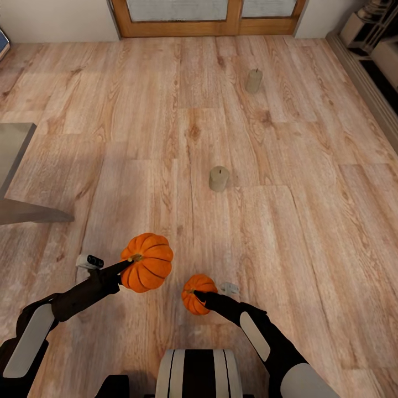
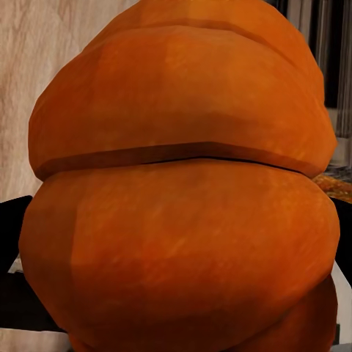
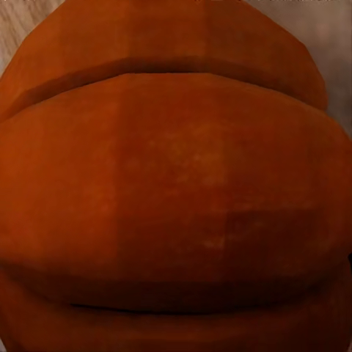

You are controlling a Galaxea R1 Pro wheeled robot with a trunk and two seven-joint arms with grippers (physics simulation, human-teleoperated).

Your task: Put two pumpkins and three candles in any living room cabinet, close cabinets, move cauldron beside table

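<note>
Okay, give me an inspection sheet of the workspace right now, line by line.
Surface: light wood-plank floor.
Job's things: larger pumpkin at the left gripper; smaller pumpkin at the right gripper; two candles upright on the floor, near candle and far candle; grey table corner at left.
Clutter: nothing seen.
Grippers: each against its pumpkin; fingers hidden, closure can't be confirmed.
Cables: nothing seen.
Surroundings: wood-framed glass doors ahead; fireplace at right.
</note>
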